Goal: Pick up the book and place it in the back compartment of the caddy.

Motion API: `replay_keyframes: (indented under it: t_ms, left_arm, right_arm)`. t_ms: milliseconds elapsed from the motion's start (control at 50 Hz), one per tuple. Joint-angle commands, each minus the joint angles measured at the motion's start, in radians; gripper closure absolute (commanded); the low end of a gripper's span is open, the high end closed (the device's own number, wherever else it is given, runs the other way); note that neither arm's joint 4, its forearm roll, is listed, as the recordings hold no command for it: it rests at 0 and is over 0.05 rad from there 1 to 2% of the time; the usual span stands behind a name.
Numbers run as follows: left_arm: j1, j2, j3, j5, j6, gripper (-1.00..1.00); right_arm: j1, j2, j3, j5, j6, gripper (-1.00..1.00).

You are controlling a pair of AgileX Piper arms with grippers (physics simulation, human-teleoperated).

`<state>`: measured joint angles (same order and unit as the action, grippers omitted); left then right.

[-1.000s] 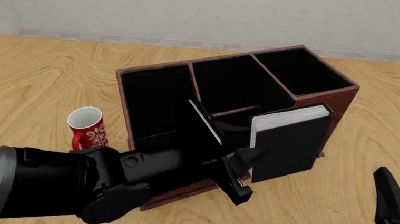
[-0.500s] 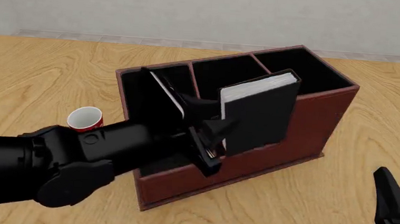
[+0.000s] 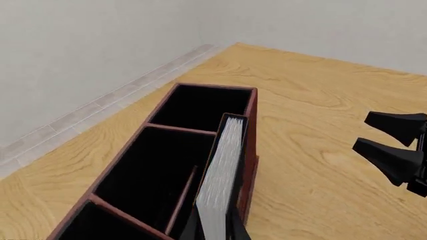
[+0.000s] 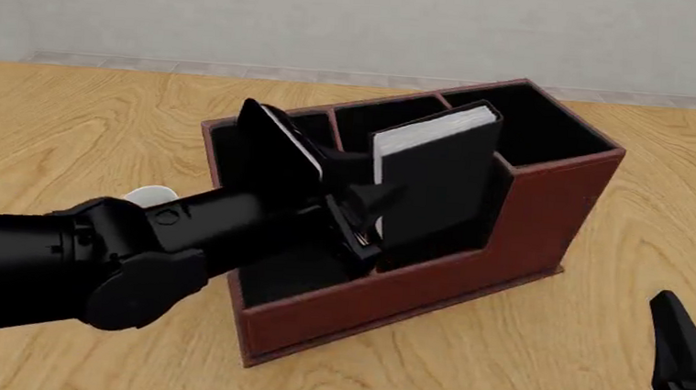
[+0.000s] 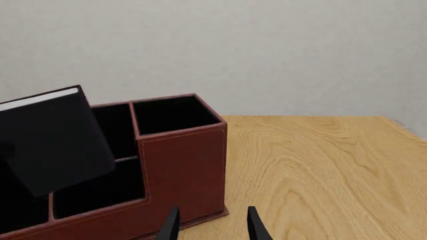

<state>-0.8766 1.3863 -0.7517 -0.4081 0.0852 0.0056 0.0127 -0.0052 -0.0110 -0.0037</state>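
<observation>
My left gripper (image 4: pixel 365 216) is shut on the black book (image 4: pixel 437 178), holding it upright and slightly tilted above the caddy (image 4: pixel 441 277). The white page edges (image 3: pixel 222 175) face up, and the book hangs over the caddy's middle section, near its thin cross divider (image 3: pixel 182 201). The back compartment (image 3: pixel 143 175) lies beyond that divider, black-lined; the book hides most of it in the front view. The right wrist view shows the book (image 5: pixel 53 145) well above the caddy's low wall (image 5: pixel 100 212). My right gripper (image 4: pixel 686 361) rests open and empty near the table's front right.
The red-and-white mug (image 4: pixel 146 196) stands left of the caddy, mostly hidden behind my left arm (image 4: pixel 135 254). The caddy's tall end cell (image 4: pixel 537 125) is at the right. Bare wooden table (image 4: pixel 582 359) lies between the caddy and the right gripper.
The left gripper has carried the book up from beside the caddy's front wall, then back and to the left until it is over the middle cells. The right arm has not moved.
</observation>
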Motion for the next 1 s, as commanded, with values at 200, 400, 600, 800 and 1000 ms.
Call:
replay_keyframes:
  t_ms: [200,400,600,800,1000]
  left_arm:
    - [0.013,0.102,-0.036,-0.055,0.021,1.00]
    - [0.012,0.149,-0.057,-0.073,0.015,1.00]
    - [0.018,0.203,-0.072,-0.096,0.015,1.00]
    - [0.029,0.228,-0.076,-0.103,0.013,1.00]
    - [0.052,0.251,-0.087,-0.102,0.020,1.00]
  right_arm:
    - [0.000,0.000,0.000,0.000,0.000,-1.00]
    - [0.000,0.000,0.000,0.000,0.000,-1.00]
    - [0.000,0.000,0.000,0.000,0.000,-1.00]
    - [0.000,0.000,0.000,0.000,0.000,-1.00]
    - [0.000,0.000,0.000,0.000,0.000,-1.00]
